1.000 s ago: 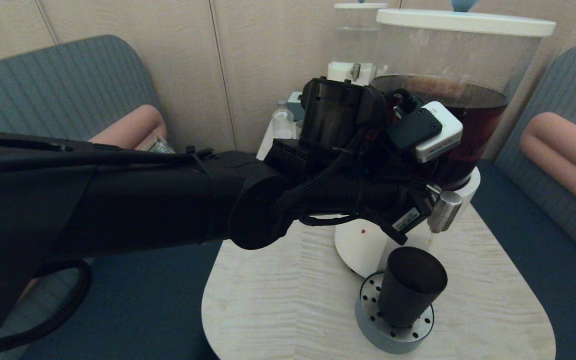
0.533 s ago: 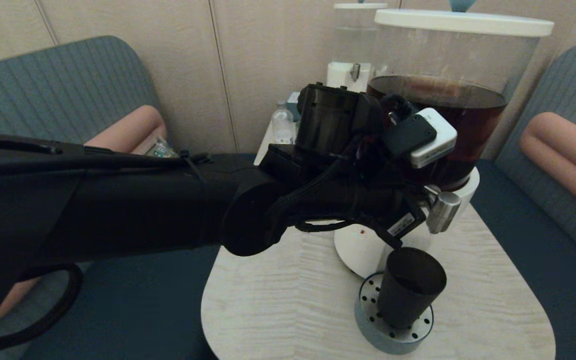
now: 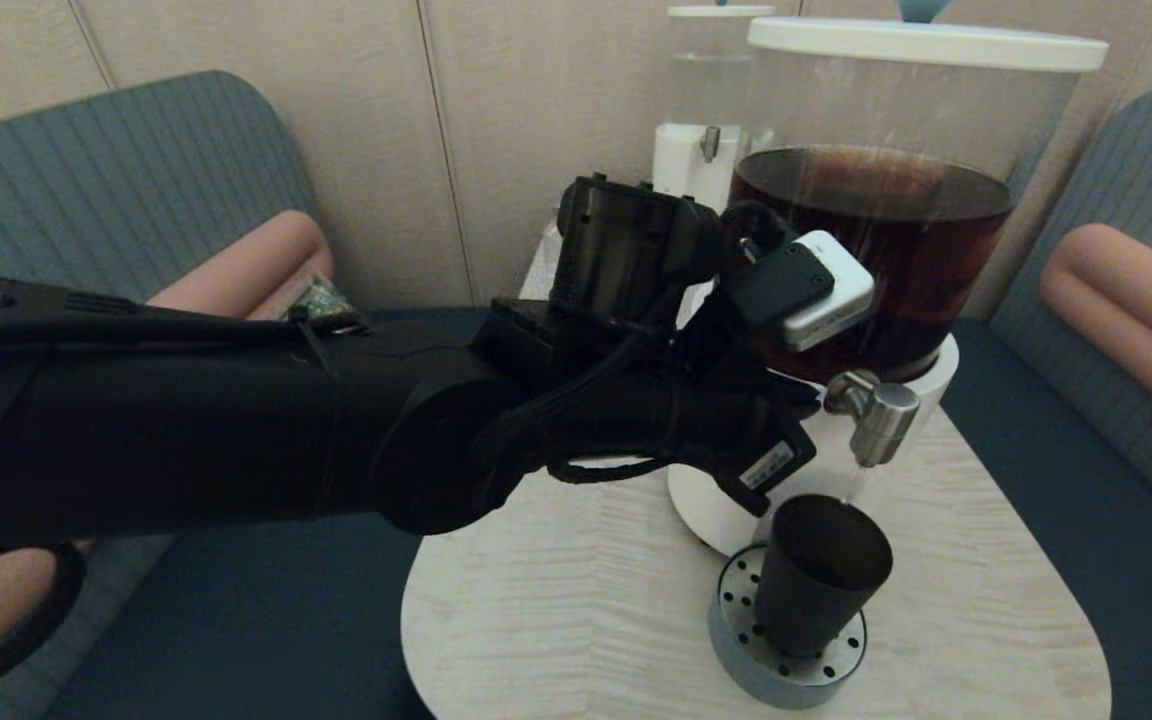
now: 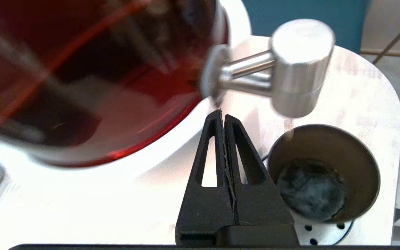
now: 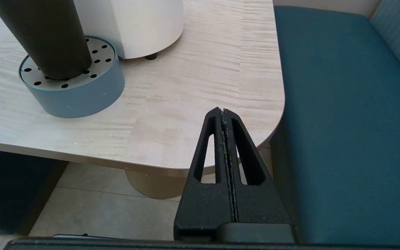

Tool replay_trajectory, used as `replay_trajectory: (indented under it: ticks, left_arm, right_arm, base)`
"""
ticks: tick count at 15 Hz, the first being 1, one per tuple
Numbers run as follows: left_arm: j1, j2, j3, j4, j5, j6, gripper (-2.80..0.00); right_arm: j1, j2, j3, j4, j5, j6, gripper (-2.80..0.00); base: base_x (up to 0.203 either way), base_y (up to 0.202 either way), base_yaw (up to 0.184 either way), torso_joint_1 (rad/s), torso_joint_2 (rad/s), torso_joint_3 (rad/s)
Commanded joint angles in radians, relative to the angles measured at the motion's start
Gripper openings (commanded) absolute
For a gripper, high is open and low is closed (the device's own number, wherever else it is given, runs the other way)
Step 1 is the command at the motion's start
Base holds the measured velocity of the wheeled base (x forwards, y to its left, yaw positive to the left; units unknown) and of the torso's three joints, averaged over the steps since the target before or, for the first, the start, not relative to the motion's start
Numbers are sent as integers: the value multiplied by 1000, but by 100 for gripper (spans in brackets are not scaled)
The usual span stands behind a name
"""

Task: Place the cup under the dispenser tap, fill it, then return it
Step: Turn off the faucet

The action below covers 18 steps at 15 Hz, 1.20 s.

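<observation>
The black cup point(image 3: 821, 570) stands upright on a grey-blue perforated drip tray point(image 3: 786, 665), right below the steel dispenser tap point(image 3: 876, 420). In the left wrist view the cup point(image 4: 325, 146) has dark frothy liquid at its bottom, and a thin faint streak runs from the tap point(image 4: 297, 66) down to its rim. My left gripper point(image 4: 223, 114) is shut and empty. Its tips are beside the tap's neck, against the white base and clear of the cup. My right gripper point(image 5: 223, 111) is shut and empty, low off the table's front right corner.
The big dispenser point(image 3: 876, 250) of dark brown liquid fills the back of the pale wooden table point(image 3: 576, 600). A smaller clear dispenser point(image 3: 706, 100) stands behind it. Blue seats point(image 3: 1086, 520) flank the table on both sides. My left forearm point(image 3: 236, 420) spans the left half of the head view.
My left arm has drawn back to the left and a little down, away from the tap, which now shows fully. The cup has stayed on the tray.
</observation>
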<state>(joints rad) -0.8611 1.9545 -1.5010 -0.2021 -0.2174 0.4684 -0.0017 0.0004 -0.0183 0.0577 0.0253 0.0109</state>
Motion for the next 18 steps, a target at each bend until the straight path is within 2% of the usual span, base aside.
replay_trajectory:
  ticks: [1, 14, 18]
  left_arm:
    - [4, -27, 12, -10, 0, 1, -280]
    - [-7, -55, 55, -38, -11, -8, -280]
    - [-12, -65, 82, -82, -14, -15, -280]
  right_arm:
    - [0, 0, 0, 1, 1, 0, -280]
    - [0, 1, 0, 1, 1, 0, -280]
    - [0, 0, 1, 1, 1, 0, -280]
  base:
    - [0, 0, 0, 0, 0, 0]
    - [0, 0, 0, 0, 0, 0]
    - [0, 0, 0, 0, 0, 0]
